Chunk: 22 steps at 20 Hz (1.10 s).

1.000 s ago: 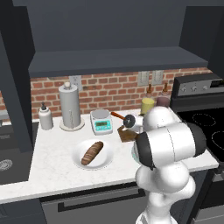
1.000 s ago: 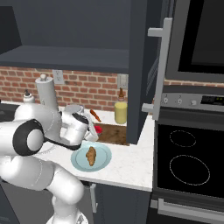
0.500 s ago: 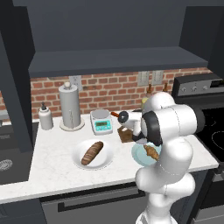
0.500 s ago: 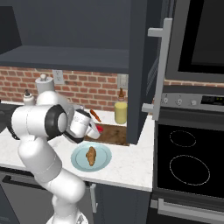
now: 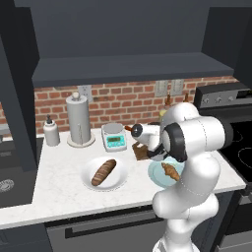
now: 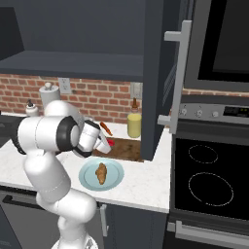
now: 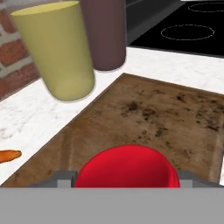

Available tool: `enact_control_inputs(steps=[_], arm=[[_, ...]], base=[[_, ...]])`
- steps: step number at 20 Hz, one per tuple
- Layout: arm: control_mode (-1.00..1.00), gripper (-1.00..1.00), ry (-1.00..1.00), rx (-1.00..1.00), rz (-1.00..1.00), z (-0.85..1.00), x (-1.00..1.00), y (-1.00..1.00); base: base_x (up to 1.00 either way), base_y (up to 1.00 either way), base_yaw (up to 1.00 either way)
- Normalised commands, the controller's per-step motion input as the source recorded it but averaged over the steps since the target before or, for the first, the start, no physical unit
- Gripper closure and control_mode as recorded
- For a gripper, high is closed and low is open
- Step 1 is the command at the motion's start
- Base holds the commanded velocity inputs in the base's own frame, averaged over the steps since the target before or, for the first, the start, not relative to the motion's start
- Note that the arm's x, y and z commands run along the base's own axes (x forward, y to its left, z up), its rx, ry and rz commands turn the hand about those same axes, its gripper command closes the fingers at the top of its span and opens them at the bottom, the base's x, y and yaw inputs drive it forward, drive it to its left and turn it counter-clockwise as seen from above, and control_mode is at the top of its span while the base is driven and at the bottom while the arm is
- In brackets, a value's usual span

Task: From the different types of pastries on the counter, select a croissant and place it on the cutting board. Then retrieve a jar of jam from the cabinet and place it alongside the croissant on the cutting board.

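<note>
The red jar of jam (image 7: pixel 127 168) sits between my gripper's (image 7: pixel 127 180) two fingertips, low over the near end of the dark wooden cutting board (image 7: pixel 166 113); the gripper is shut on it. From the right base view the gripper (image 6: pixel 108 144) hangs at the board's (image 6: pixel 127 149) left edge with the jar (image 6: pixel 111 143) in it. The golden croissant (image 6: pixel 101 173) lies on a round pale blue plate (image 6: pixel 115 181) on the white counter (image 6: pixel 141 189), just in front of the board. In the left base view my arm hides most of the board (image 5: pixel 141 152); the croissant (image 5: pixel 171 172) shows beside it.
A yellow canister (image 7: pixel 59 52) and a maroon canister (image 7: pixel 105 33) stand behind the board. The dark loaf (image 5: pixel 103 172) lies on a white plate to the left, with a scale (image 5: pixel 114 137) and paper-towel roll (image 5: pixel 78 120) behind. The stove (image 6: pixel 209 175) is at right.
My arm's elbow has risen and swung aside while the hand, with the red jar in it, has stayed low at the cutting board. The croissant and loaf have not moved.
</note>
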Motion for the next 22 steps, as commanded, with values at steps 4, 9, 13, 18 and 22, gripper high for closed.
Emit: enact_control_inputs(steps=[4,9,13,18,22], arm=[[-1.0,-1.0,0.05,0.0,0.0,-0.38,0.04,0.01],[-1.0,-1.0,0.01,0.0,0.0,-0.27,0.02,0.0],[-1.0,-1.0,0.0,0.0,0.0,-0.21,0.0,0.0],[-1.0,-1.0,0.0,0.0,0.0,-0.16,-0.14,0.0],[-1.0,-1.0,-0.02,0.04,0.0,0.06,-0.39,0.0]], base=[[0.0,0.0,0.0],[0.0,0.0,0.0],[0.0,0.0,0.0],[0.0,0.0,0.0],[0.0,0.0,0.0]])
